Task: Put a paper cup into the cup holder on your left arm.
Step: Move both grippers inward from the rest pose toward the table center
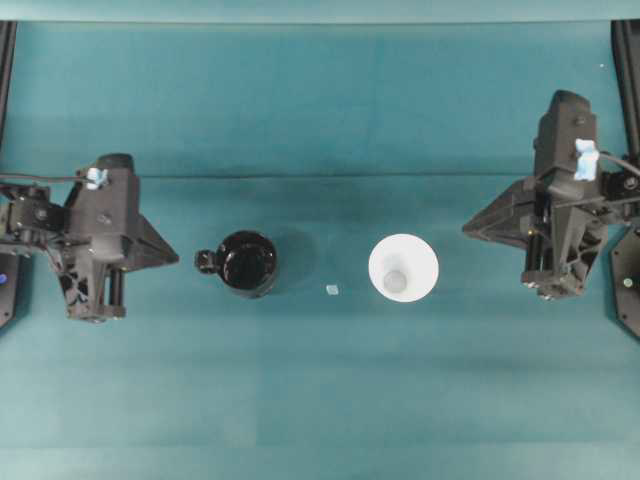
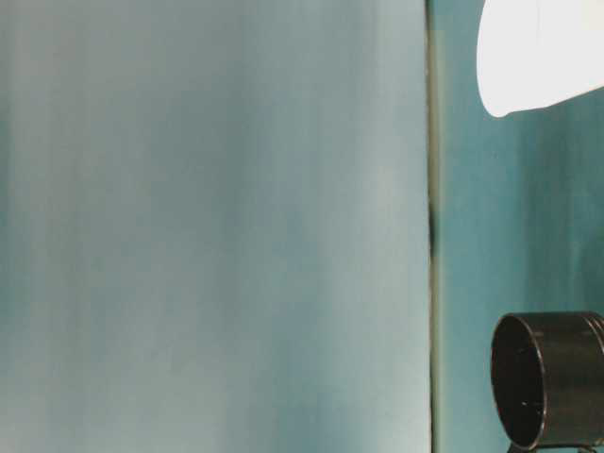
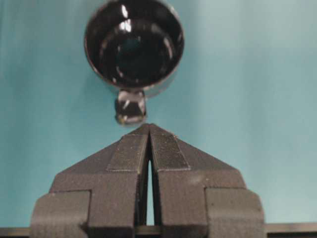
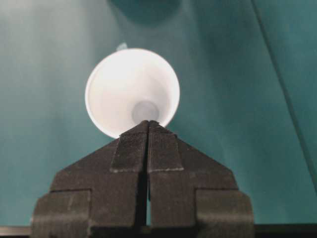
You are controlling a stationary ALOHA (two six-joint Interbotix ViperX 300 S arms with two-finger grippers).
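Observation:
The white paper cup [image 1: 403, 267] stands upright on the teal table, right of centre; it also shows in the right wrist view [image 4: 130, 89] and at table level [image 2: 538, 52]. The glossy black cup holder [image 1: 248, 263] stands left of centre, its handle toward the left arm; it shows in the left wrist view [image 3: 133, 42] and at table level [image 2: 552, 392]. My left gripper [image 1: 172, 255] [image 3: 149, 130] is shut and empty, just short of the handle. My right gripper [image 1: 468, 229] [image 4: 148, 124] is shut and empty, near the cup's rim.
A tiny white scrap [image 1: 332, 289] lies on the table between the holder and the cup. The table's fold line [image 1: 320, 176] runs across behind both arms.

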